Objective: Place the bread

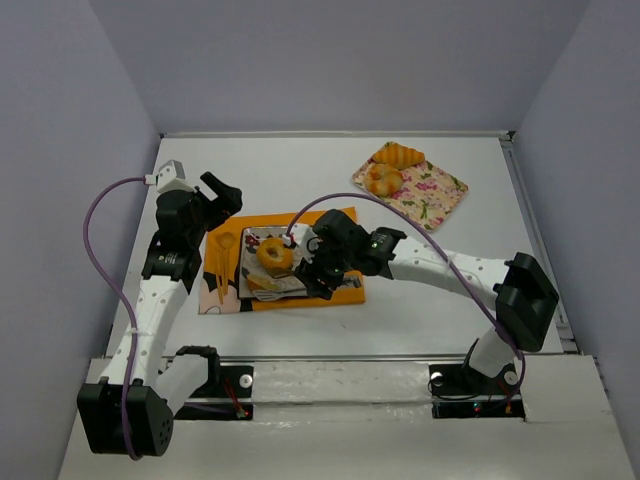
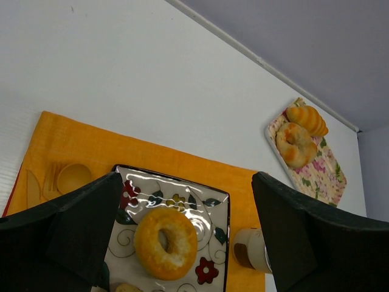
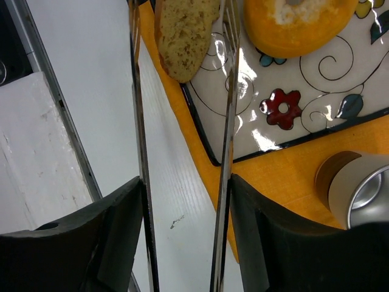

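A bread slice (image 3: 184, 33) lies at the edge of the flowered square plate (image 3: 285, 125), between the tips of the metal tongs (image 3: 226, 121). My right gripper (image 3: 185, 182) is partly open around the tongs' two arms; in the top view it (image 1: 318, 262) is over the plate's near right side. An orange ring-shaped bread (image 1: 275, 255) sits in the middle of the plate (image 2: 209, 204). My left gripper (image 1: 218, 200) is open and empty, hovering over the far left part of the orange placemat (image 1: 335, 222).
A floral tray (image 1: 438, 195) at the back right holds two more breads (image 1: 392, 168). A small cup (image 2: 250, 249) stands on the placemat right of the plate. Wooden cutlery (image 2: 61, 179) lies on the placemat's left part. Walls enclose the table.
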You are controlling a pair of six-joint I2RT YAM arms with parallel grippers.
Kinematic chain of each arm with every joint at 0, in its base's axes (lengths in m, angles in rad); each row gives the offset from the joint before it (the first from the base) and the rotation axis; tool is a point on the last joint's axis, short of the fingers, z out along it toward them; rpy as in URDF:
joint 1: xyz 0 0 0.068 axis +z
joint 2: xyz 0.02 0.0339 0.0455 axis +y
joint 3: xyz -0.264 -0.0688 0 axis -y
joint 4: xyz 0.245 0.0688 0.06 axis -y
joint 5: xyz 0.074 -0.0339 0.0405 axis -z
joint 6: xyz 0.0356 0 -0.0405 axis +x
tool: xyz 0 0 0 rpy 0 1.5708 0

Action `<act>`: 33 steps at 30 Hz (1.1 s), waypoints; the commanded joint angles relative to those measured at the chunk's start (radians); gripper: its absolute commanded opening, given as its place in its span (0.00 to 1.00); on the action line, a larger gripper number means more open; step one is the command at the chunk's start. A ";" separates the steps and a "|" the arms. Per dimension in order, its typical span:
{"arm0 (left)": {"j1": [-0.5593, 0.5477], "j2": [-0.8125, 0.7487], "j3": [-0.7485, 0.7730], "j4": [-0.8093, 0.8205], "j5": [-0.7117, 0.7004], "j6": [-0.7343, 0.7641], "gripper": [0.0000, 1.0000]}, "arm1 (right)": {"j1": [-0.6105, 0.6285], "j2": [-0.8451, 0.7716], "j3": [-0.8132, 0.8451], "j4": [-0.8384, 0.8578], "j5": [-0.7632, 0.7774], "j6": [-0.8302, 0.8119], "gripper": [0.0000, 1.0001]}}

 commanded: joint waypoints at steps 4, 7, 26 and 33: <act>0.003 -0.030 0.007 0.024 0.002 0.006 0.99 | 0.000 -0.042 0.053 0.023 0.039 0.007 0.64; 0.003 -0.031 0.007 0.024 0.000 0.006 0.99 | 0.000 -0.079 0.046 0.032 0.066 0.018 0.64; 0.003 -0.051 0.007 0.018 0.007 0.008 0.99 | -0.270 -0.296 0.027 0.095 0.309 0.283 0.60; 0.003 -0.057 0.007 0.013 -0.004 0.008 0.99 | -0.548 -0.316 -0.016 0.095 0.365 0.409 0.61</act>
